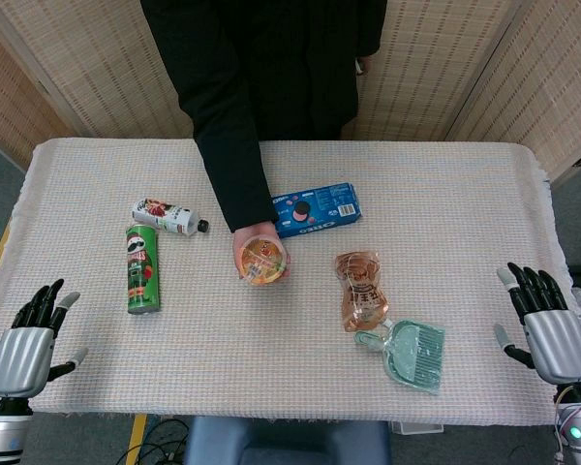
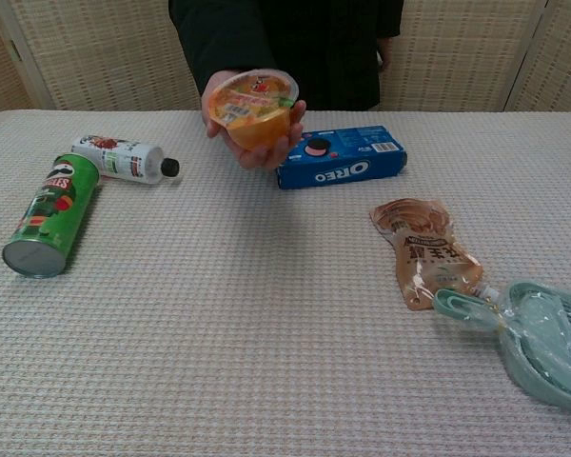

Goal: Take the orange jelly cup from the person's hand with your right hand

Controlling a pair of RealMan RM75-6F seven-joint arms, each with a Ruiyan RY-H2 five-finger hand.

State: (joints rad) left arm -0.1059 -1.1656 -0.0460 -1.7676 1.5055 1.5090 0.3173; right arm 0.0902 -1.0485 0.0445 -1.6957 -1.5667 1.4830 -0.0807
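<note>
1. Head view: person's hand point(image 1: 259, 254) holds the jelly cup point(image 1: 263, 262) out over mid-table, above the cloth. Chest view shows it cradled from below and behind, foil lid tilted toward the robot.
2. Right hand point(image 1: 547, 325) sits at the near right table edge, well apart from the cup. Fingers spread, holding nothing.
3. Left hand point(image 1: 31, 337) at the near left edge, fingers likewise spread and empty. Neither hand shows in chest view.
4. Step in hand, as judged: cup is offered, reach not yet begun.
5. Next move calls for the right hand to travel forward and inward, passing over or around the pouch point(image 1: 360, 289) and the green scoop point(image 1: 416, 354), which lie between.
6. Person's fingers wrap the cup's underside; the free rim and near side look like the place to grip.
7. Oreo box point(image 1: 317, 210) lies just beyond the cup; can point(image 1: 142, 268) and bottle point(image 1: 167, 216) are off to the left, clear of the path.
</note>
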